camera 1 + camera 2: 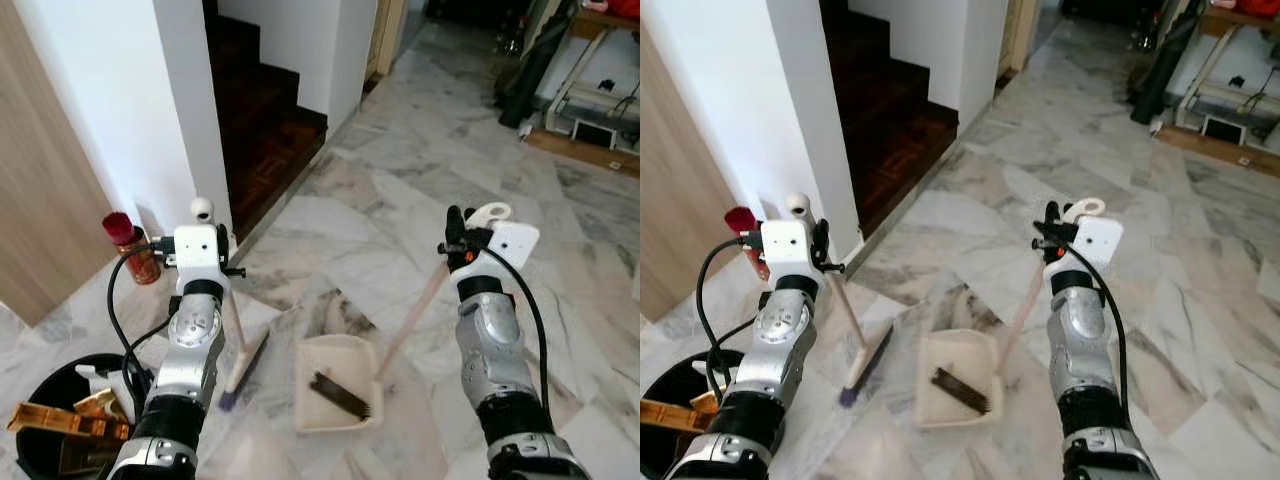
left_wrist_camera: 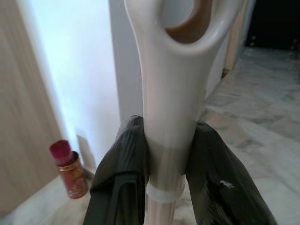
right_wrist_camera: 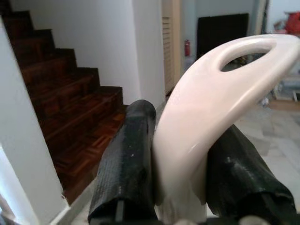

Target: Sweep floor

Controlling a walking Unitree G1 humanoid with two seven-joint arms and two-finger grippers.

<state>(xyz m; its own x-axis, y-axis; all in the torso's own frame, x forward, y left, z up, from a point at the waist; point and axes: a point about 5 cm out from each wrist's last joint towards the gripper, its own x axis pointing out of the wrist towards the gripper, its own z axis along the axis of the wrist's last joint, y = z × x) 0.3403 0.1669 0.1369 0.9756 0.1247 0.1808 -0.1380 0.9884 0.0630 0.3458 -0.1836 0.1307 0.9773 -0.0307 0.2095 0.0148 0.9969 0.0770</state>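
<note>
My left gripper [image 2: 168, 164] is shut on the pale handle of a broom [image 1: 238, 330], just below its looped top. The broom head [image 1: 247, 362] rests on the marble floor, tilted beside the dustpan. My right gripper [image 3: 183, 173] is shut on the curved top of the long dustpan handle [image 1: 415, 315]. The cream dustpan [image 1: 345, 360] sits on the floor between my arms. A dark strip of debris [image 1: 340, 395] lies inside it. Both grippers are raised at about the same height, left [image 1: 222, 250] and right [image 1: 460, 240].
A black bin [image 1: 40, 385] with trash in it stands at my lower left. A red can [image 1: 132, 248] sits by the white wall corner [image 1: 190, 110]. Dark wooden stairs [image 1: 265, 130] rise behind it. Shelving and clutter [image 1: 590, 90] stand far right.
</note>
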